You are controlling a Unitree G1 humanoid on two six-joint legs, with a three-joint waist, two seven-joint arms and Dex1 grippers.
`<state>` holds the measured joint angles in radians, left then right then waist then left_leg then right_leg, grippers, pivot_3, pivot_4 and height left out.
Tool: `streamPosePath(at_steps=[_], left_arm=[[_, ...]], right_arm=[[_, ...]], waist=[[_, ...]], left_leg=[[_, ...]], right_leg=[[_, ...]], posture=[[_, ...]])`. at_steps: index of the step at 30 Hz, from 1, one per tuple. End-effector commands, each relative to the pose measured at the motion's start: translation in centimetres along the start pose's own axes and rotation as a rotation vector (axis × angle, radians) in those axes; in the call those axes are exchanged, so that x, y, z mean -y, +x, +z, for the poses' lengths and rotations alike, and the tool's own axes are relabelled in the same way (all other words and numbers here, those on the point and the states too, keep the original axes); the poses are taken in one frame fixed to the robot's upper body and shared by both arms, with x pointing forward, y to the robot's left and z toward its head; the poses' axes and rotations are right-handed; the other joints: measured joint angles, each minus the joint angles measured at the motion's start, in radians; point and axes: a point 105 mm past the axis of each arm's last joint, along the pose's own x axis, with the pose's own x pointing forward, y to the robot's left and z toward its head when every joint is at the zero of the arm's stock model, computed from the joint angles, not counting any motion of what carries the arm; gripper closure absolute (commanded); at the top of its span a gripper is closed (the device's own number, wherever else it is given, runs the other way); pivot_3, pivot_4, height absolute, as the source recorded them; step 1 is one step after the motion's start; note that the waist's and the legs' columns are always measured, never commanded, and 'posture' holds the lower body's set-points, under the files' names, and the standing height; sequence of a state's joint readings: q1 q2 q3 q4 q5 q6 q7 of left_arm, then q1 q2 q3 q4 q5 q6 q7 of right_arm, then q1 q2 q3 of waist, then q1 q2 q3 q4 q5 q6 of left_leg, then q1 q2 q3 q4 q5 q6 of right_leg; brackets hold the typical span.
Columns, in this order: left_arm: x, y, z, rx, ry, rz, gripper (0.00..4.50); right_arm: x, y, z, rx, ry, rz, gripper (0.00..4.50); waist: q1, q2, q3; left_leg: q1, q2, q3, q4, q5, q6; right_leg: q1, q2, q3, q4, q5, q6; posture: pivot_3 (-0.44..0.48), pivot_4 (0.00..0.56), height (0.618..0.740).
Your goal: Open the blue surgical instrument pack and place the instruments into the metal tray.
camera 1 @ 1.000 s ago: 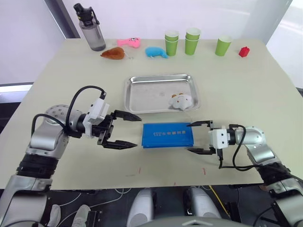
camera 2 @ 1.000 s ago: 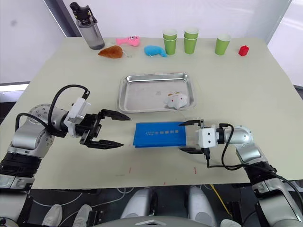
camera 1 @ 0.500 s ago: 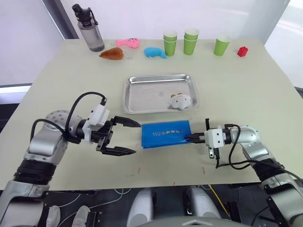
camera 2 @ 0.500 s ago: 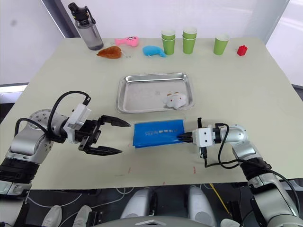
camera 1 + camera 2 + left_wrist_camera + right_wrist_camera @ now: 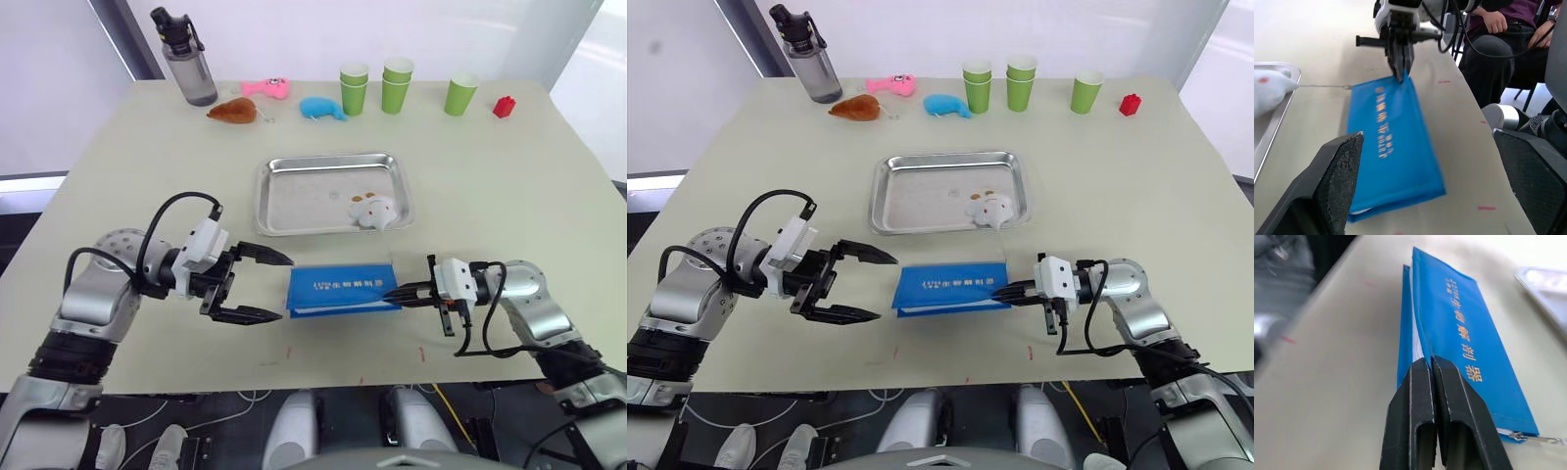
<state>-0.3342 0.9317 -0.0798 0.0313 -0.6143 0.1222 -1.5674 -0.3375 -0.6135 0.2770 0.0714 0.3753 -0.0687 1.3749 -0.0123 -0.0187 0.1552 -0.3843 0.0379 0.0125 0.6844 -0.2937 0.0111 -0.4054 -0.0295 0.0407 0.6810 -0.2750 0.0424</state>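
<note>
The blue surgical instrument pack [image 5: 341, 286] lies on the table just in front of the metal tray [image 5: 265, 201]. Its cover is raised at the right edge, and a pale lining shows beneath. My right gripper [image 5: 390, 295] is shut on that right edge of the cover, the black fingers [image 5: 1420, 396] pressed together around the fabric. Close to the pack's left end, my left gripper [image 5: 288, 288] stands open and touches nothing. The instruments are hidden inside the pack. A white plush toy [image 5: 375, 210] sits in the tray's near right corner.
Along the table's far edge stand a grey bottle [image 5: 184, 59], brown [image 5: 233, 110], pink [image 5: 266, 88] and blue [image 5: 322, 108] plush toys, green cups [image 5: 397, 83] and a red block [image 5: 505, 106]. A seated person [image 5: 1498, 29] is beyond the table's right side.
My right gripper went from open to shut on the pack's right edge and has lifted the cover there. The pack slid slightly left. The left gripper stayed open, shifting a little.
</note>
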Motion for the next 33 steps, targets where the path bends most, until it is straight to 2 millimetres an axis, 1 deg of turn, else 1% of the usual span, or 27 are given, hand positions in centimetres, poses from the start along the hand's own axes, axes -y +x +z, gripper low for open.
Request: streamPosePath(at_steps=[1, 4, 9, 13, 16, 18, 22, 25, 30, 33], left_arm=[[0.7, -0.1, 0.8, 0.012, 0.032, -0.050, 0.00], [1.1, 0.2, 1.0, 0.024, 0.020, -0.065, 0.00], [1.9, 0.4, 0.7, 0.031, -0.021, -0.093, 0.00], [2.0, 0.6, 0.2, 0.027, -0.028, -0.089, 0.00], [1.3, 0.6, 0.0, 0.063, -0.050, -0.053, 0.00], [0.6, 0.5, -0.2, 0.086, -0.070, -0.019, 0.00], [-0.5, 0.0, -1.4, 0.080, -0.074, 0.023, 0.00], [-1.6, 0.3, -1.8, 0.119, -0.093, 0.058, 0.00], [-2.1, 1.1, -1.9, 0.162, -0.111, 0.050, 0.00], [-2.3, 1.3, -2.4, 0.162, -0.123, 0.052, 0.00]], right_arm=[[-0.7, -0.1, 2.2, 0.077, 0.116, 0.068, 4.46], [-0.4, -0.4, 2.6, 0.097, 0.219, 0.066, 4.46], [1.5, -0.7, 2.6, 0.089, 0.325, 0.007, 4.46], [2.9, -0.8, 2.8, 0.105, 0.392, -0.036, 4.46], [3.5, -0.6, 3.4, 0.137, 0.430, -0.030, 4.46], [3.7, -0.5, 3.3, 0.126, 0.444, -0.017, 4.46], [4.2, -0.2, 3.0, 0.106, 0.446, -0.009, 4.46], [4.8, -0.1, 2.9, 0.105, 0.445, -0.012, 4.46], [5.1, 0.0, 2.8, 0.107, 0.444, -0.007, 4.46], [5.1, 0.0, 2.8, 0.105, 0.440, -0.002, 4.46]], waist=[[-0.001, 0.000, 0.000], [-0.001, 0.000, 0.000], [-0.002, 0.000, 0.000], [0.001, 0.000, 0.000], [0.001, 0.000, 0.000], [0.000, 0.000, 0.000], [-0.002, 0.000, 0.000], [-0.002, 0.000, 0.000], [-0.003, 0.000, 0.000], [-0.004, 0.000, 0.000]], left_leg=[[0.000, 0.000, 0.000, 0.000, 0.000, 0.000], [0.000, 0.000, 0.000, 0.000, 0.000, 0.000], [0.000, 0.000, 0.001, 0.000, 0.000, 0.000], [0.000, 0.000, 0.000, 0.000, 0.000, 0.000], [-0.001, 0.000, 0.000, 0.000, 0.000, 0.000], [-0.001, 0.000, 0.000, 0.000, 0.000, 0.000], [-0.001, 0.000, 0.000, 0.000, 0.000, 0.000], [-0.001, 0.000, 0.001, 0.000, 0.000, 0.000], [-0.001, 0.000, 0.001, 0.000, 0.000, 0.000], [-0.001, 0.000, 0.000, 0.000, 0.000, 0.000]], right_leg=[[0.000, 0.000, 0.000, 0.000, 0.000, 0.000], [0.000, 0.000, 0.000, 0.000, 0.000, 0.000], [0.000, 0.000, 0.000, 0.000, 0.000, 0.000], [0.000, 0.001, 0.000, 0.000, 0.000, 0.000], [0.000, 0.000, 0.000, 0.000, 0.000, 0.000], [0.000, 0.000, 0.000, 0.000, 0.000, 0.000], [0.000, 0.001, -0.001, 0.000, 0.000, 0.000], [0.000, 0.001, -0.001, 0.000, 0.000, 0.000], [-0.001, 0.001, -0.001, -0.001, 0.000, 0.000], [-0.001, 0.001, -0.001, 0.000, 0.000, 0.000]], posture=[[0.000, 0.150, 0.734], [0.000, 0.150, 0.734], [0.000, 0.150, 0.734], [0.000, 0.150, 0.734], [0.000, 0.150, 0.734], [0.000, 0.150, 0.734], [0.000, 0.150, 0.734], [0.000, 0.150, 0.734], [0.000, 0.150, 0.734], [0.000, 0.150, 0.734]])
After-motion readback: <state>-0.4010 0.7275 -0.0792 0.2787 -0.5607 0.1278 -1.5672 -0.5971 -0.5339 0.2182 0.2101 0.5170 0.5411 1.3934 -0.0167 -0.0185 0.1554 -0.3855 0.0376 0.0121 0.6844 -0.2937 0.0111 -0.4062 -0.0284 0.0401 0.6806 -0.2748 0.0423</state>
